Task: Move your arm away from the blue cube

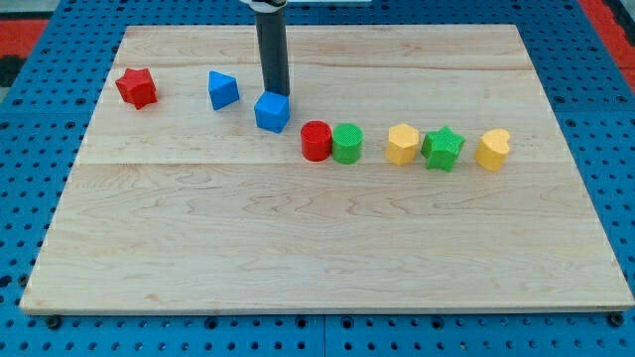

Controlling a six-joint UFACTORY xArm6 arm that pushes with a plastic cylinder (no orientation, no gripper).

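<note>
The blue cube (pixel 272 112) sits on the wooden board (pixel 317 248) left of centre, near the view's top. My tip (pixel 277 92) stands right behind the cube, at its top edge in the view, touching it or nearly so. The dark rod rises straight up from there and out of the view's top. A second blue block, a wedge-like shape (pixel 222 89), lies a little to the left of the cube.
A red star (pixel 137 87) lies at the far left. To the right of the cube runs a row: red cylinder (pixel 316 141), green cylinder (pixel 346 144), yellow hexagonal block (pixel 402 144), green star (pixel 443 149), yellow heart-like block (pixel 493 150). Blue pegboard surrounds the board.
</note>
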